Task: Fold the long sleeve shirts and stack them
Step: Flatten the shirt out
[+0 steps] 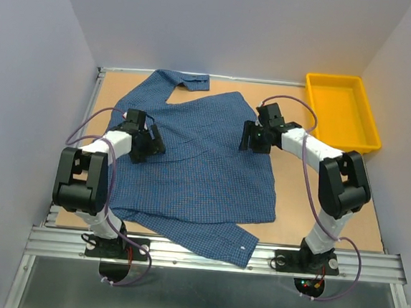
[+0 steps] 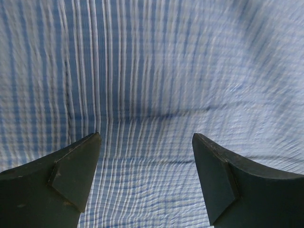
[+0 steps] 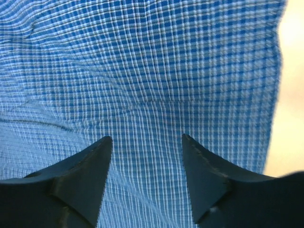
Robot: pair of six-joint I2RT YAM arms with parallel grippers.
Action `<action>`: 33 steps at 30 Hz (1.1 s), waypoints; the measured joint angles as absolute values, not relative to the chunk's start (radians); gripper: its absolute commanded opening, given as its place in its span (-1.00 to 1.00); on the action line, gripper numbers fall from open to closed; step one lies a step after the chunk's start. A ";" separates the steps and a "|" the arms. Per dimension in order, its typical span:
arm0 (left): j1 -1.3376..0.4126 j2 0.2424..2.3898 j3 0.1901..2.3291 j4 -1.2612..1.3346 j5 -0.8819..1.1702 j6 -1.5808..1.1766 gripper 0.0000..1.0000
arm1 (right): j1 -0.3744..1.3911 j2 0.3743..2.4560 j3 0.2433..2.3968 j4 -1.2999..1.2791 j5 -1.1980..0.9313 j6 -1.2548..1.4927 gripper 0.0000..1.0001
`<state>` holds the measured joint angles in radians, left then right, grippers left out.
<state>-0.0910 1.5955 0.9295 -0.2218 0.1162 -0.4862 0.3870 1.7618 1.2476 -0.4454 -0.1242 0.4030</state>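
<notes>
Spread shirt (image 1: pixel 203 175), left claw (image 2: pixel 146 137), right claw (image 3: pixel 146 137), seemingly parted

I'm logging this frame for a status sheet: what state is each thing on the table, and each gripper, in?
blue checked shirt: spread out flat, not yet folded, sleeves lying loose.
yellow bin: upright, empty.
left gripper: open, just over the shirt cloth, holding nothing.
right gripper: open, just over the shirt cloth near its edge, holding nothing.
</notes>
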 measured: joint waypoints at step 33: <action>-0.175 1.974 1.456 -0.311 0.081 -0.371 0.86 | 0.170 1.995 1.426 -0.348 0.135 0.424 0.59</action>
<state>-0.1753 1.9743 1.4555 -0.3115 0.0811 -0.3706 0.1696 1.9953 1.4261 -0.3485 0.1349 0.4236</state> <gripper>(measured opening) 0.914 0.759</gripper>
